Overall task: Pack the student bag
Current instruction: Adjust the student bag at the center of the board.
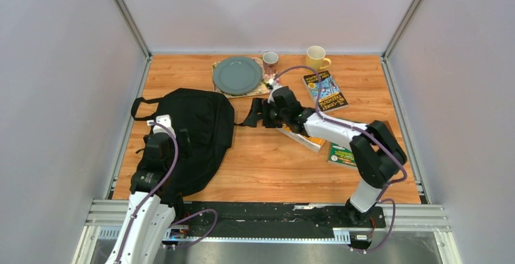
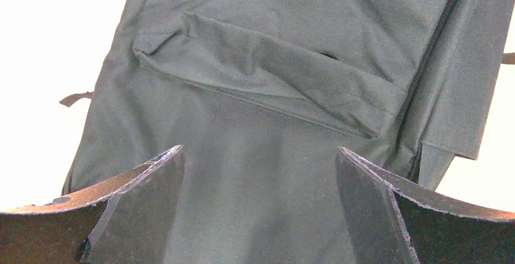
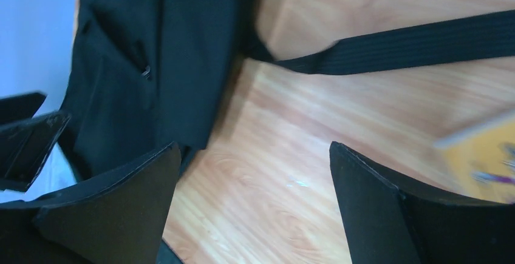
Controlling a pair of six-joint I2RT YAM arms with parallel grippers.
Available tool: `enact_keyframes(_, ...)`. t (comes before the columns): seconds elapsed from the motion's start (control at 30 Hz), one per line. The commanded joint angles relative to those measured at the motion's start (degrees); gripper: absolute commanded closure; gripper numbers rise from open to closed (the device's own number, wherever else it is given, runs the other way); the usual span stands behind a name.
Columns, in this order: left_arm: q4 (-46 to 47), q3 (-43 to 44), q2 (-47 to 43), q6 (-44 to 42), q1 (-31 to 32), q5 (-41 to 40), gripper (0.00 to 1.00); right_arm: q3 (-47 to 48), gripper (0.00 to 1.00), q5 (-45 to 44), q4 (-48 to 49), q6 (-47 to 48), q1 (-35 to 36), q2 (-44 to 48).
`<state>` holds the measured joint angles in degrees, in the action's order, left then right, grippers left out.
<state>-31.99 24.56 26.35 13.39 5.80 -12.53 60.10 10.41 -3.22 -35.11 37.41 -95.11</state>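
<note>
Student bag (image 1: 200,133): black fabric backpack lying flat on the left half of the table, its rounded body running from mid-depth to the near edge.
Front pocket (image 2: 267,76): a stitched panel across the bag's upper face, seen slanted in the left wrist view, with a small dark gap along its top seam.
Straps: a loop (image 1: 141,107) curls off the bag's far-left corner. A long flat strap (image 3: 395,48) leaves the bag's right edge and lies across bare wood towards the right.
Left gripper (image 2: 260,152): above the near-left part of the bag, fingers spread wide with only bag fabric showing between them. It grips nothing.
Right gripper (image 3: 253,145): stretched left over the middle of the table, just right of the bag's right edge and near the strap. Its fingers are spread wide over bare wood and hold nothing.
Table (image 1: 273,173): orange-brown wood, with grey walls on three sides.
Yellow-edged book (image 1: 306,138): under the right arm's forearm, right of centre.
Green book (image 1: 341,155): just right of that one, partly hidden by the arm.
Dark illustrated book (image 1: 326,91): farther back on the right, lying at a slant.
Grey-green plate (image 1: 237,74): at the far edge, left of centre, resting on something flat and patterned.
Pink mug (image 1: 270,62): just right of the plate.
Yellow mug (image 1: 316,57): right of the pink mug, by the far wall.
</note>
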Motion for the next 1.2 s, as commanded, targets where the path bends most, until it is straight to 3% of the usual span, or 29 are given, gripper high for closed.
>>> enact_keyframes(0.0, 0.6, 1.3, -1.1, 0.1, -0.3, -0.8, 0.02, 6.6, 0.03, 6.1, 7.9, -4.3, 3.5, -7.9)
enact_keyframes(0.23, 0.5, 1.2, -2.2, 0.4, -0.3, -0.7, 0.02, 13.7, 0.03, 6.3, 8.2, -7.4, 9.2, -16.5)
enact_keyframes(0.57, 0.7, 1.1, -2.4, 0.4, -0.3, -0.3, 0.02, 8.3, 0.04, 7.2, 19.5, -15.4, 14.4, -20.2)
enact_keyframes(0.63, 0.8, 1.1, -2.4, 0.4, -0.3, -0.1, 0.02, 8.5, 0.16, 6.1, 18.4, -15.2, 15.3, -20.4)
enact_keyframes(0.67, 0.8, 1.1, -2.4, 0.4, -0.2, 0.0, 0.02, 8.3, 0.33, 4.9, 17.6, -14.9, 15.2, -20.4)
enact_keyframes(0.73, 0.8, 1.1, -2.5, 0.3, -0.3, 0.2, 0.02, 7.8, 0.42, 3.9, 17.2, -12.9, 14.9, -19.4)
enact_keyframes(0.83, 1.0, 1.0, -2.5, 0.2, -0.3, 0.6, 0.02, 9.2, 0.72, 2.8, 13.3, -10.1, 13.7, -17.8)
enact_keyframes(0.87, 0.9, 1.0, -2.7, 0.1, -0.3, 0.7, 0.02, 9.9, 0.94, 2.9, 10.9, -8.1, 13.2, -17.2)
enact_keyframes(0.9, 0.9, 1.0, -2.7, 0.1, -0.3, 0.7, 0.02, 10.1, 1.00, 2.6, 9.7, -6.9, 12.7, -16.7)
enact_keyframes(1.17, 1.2, 0.9, -4.1, 0.0, -0.3, 1.1, 0.02, 10.9, 1.00, -1.4, -2.6, 5.7, 4.9, -7.3)
